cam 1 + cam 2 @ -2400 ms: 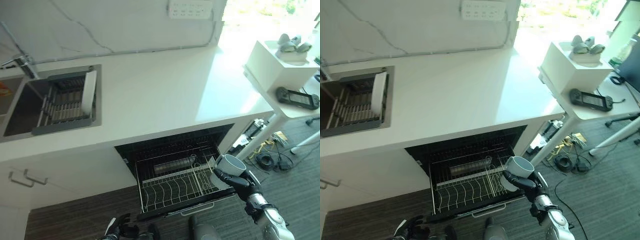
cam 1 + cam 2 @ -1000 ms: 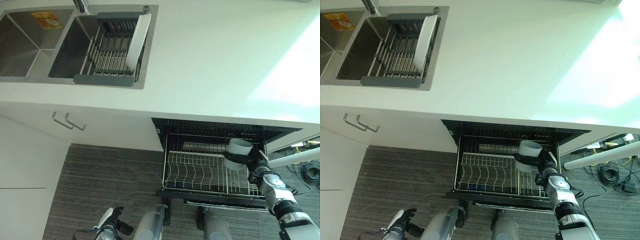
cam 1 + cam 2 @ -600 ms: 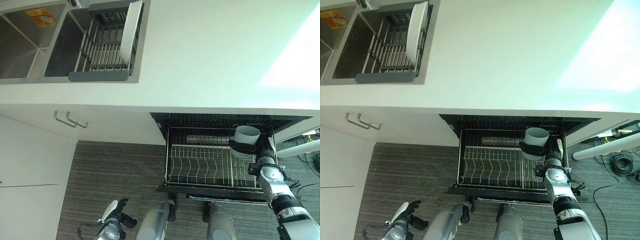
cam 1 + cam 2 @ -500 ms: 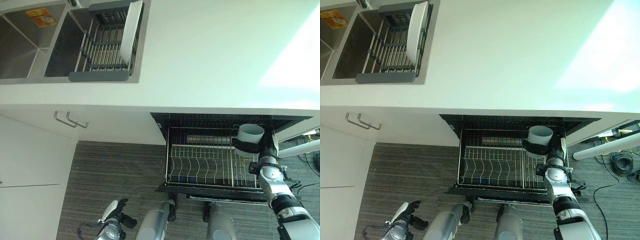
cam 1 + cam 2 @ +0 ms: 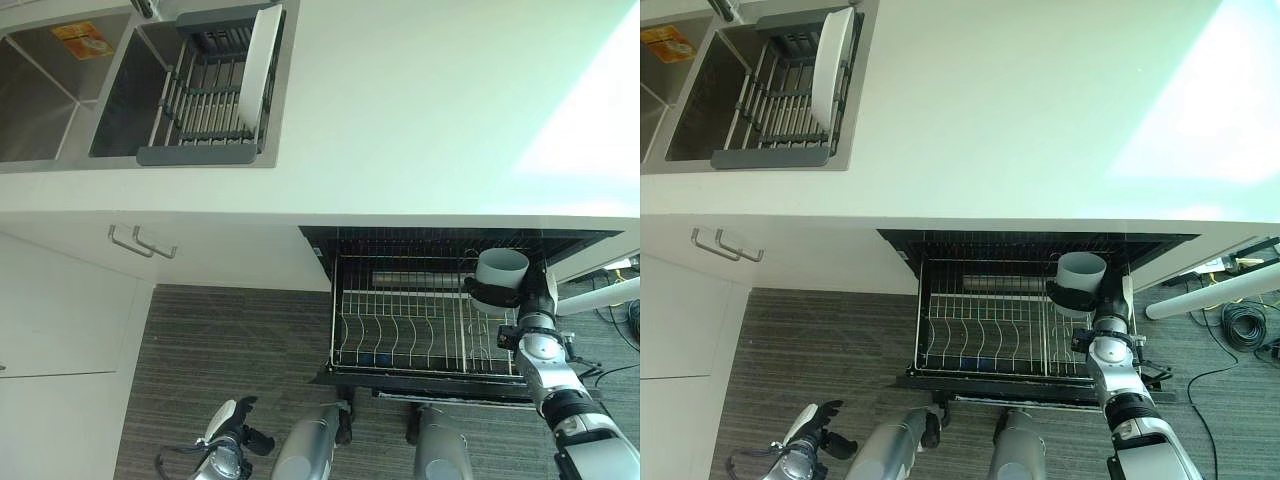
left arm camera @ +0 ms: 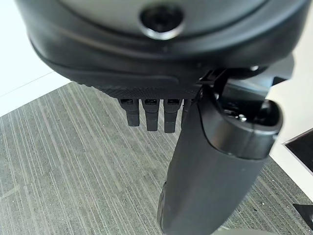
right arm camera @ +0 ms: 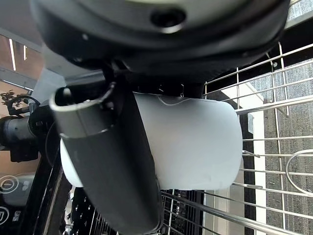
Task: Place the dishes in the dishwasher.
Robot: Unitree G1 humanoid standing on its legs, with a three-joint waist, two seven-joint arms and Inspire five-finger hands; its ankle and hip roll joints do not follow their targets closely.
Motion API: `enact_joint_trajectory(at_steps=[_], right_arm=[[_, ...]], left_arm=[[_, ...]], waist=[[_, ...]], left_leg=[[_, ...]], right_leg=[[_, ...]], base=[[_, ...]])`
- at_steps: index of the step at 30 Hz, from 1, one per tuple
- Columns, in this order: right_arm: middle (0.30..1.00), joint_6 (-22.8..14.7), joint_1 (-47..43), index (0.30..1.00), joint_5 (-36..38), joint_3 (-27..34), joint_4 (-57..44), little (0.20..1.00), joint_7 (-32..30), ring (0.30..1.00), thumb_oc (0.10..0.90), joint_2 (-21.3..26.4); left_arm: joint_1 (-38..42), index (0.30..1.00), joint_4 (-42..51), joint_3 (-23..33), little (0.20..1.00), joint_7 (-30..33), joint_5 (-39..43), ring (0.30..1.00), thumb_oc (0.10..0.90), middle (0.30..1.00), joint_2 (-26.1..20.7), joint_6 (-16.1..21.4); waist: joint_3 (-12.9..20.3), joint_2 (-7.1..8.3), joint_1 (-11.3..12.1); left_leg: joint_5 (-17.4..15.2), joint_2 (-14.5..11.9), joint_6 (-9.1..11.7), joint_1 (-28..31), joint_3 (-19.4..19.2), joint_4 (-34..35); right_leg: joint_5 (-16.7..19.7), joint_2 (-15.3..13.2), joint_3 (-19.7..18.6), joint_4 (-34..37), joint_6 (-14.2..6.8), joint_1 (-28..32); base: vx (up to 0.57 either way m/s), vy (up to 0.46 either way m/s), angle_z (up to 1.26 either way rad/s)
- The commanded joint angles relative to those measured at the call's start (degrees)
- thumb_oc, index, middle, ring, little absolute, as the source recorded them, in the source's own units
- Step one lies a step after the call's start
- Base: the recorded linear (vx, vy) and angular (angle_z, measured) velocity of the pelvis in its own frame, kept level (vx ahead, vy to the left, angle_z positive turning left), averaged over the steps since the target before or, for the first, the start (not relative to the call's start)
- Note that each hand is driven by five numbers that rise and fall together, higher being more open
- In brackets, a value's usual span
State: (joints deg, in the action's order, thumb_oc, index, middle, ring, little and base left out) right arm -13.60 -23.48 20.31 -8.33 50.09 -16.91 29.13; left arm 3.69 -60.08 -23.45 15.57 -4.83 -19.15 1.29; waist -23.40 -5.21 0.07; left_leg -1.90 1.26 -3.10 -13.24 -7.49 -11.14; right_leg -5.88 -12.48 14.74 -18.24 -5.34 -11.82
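A broad white worktop (image 5: pixel 420 110) runs above the open dishwasher (image 5: pixel 440 300), whose wire rack (image 5: pixel 400 330) is pulled out over the striped floor (image 5: pixel 220 350). At the far left, the sink (image 5: pixel 60 100) holds a grey drying rack (image 5: pixel 200 100) with a white plate (image 5: pixel 262 62) standing on edge.

The head views show the right hand (image 5: pixel 1080 296) over the rack's right end, wrapped round a pale cup (image 5: pixel 1080 272) with its mouth up. The right wrist view adds the thumb lying across the cup's side, wires just beyond.

The left hand (image 6: pixel 151 110) hangs low over the floor, fingers relaxed and holding nothing.
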Motion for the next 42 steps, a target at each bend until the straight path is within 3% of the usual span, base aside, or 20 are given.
enact_joint_trajectory(at_steps=[1, 11, 14, 25, 42], right_arm=[[0.9, 0.65, 1.5, 0.9, -0.71, 2.43, 4.13, 0.9, -7.65, 0.9, 0.8, 4.66], [0.9, -1.4, 2.66, 0.9, -0.06, 2.38, 2.39, 0.9, -8.93, 0.9, 0.8, 3.14], [0.9, -1.95, 3.32, 0.9, 5.41, 2.8, 1.9, 0.9, -7.18, 0.9, 0.8, 2.21], [0.9, -5.28, 8.23, 0.9, 8.31, 4.48, -3.92, 0.9, -7.04, 0.9, 0.8, -1.65], [0.9, -7.06, 14.13, 0.9, 4.77, 4.96, -11.57, 0.9, -7.1, 0.9, 0.8, -3.96]], left_arm=[[-1.6, 0.9, 0.08, -1.49, 0.9, 1.99, 0.47, 0.9, 0.8, 0.9, -0.61, -0.34], [-1.68, 0.9, 0.27, -1.62, 0.9, 2.32, 1.54, 0.9, 0.8, 0.9, -0.19, -0.58], [-2.02, 0.9, 0.41, -1.45, 0.9, 2.5, 1.68, 0.9, 0.8, 0.9, 0.12, -0.7], [-3.13, 0.9, 0.92, -0.08, 0.9, 3.36, 2.23, 0.9, 0.8, 0.9, 0.92, -0.9], [-3.8, 0.9, 1.73, 1.17, 0.9, 4.33, 2.66, 0.9, 0.8, 0.9, 1.57, -1.54]], waist=[[2.32, -0.86, -0.98], [2.1, -0.87, -1.46], [2.25, -0.82, -1.6], [2.5, -0.28, -3.38], [2.41, 0.6, -5.61]], left_leg=[[-9.86, -4.52, 5.19, 1.0, -0.83, -6.05], [-9.97, -4.26, 4.97, 0.99, -0.96, -6.05], [-10.0, -4.43, 5.0, 1.22, -1.24, -6.05], [-10.23, -4.92, 4.93, 1.7, -2.4, -6.05], [-10.59, -5.26, 4.69, 2.08, -3.75, -6.05]], right_leg=[[-3.79, 1.63, -3.79, 1.05, -0.88, -2.14], [-3.68, 1.93, -4.32, 1.05, -0.9, -2.33], [-3.71, 1.84, -4.29, 1.05, -0.92, -2.13], [-3.79, 2.12, -5.07, 1.05, -1.13, -2.12], [-3.82, 2.49, -6.4, 1.05, -1.39, -2.17]], base=[[0.0, 0.0, 0.0], [0.0, 0.0, 0.0], [0.0, 0.0, 0.0], [-0.01, 0.006, -0.03], [-0.01, 0.006, -0.04]])
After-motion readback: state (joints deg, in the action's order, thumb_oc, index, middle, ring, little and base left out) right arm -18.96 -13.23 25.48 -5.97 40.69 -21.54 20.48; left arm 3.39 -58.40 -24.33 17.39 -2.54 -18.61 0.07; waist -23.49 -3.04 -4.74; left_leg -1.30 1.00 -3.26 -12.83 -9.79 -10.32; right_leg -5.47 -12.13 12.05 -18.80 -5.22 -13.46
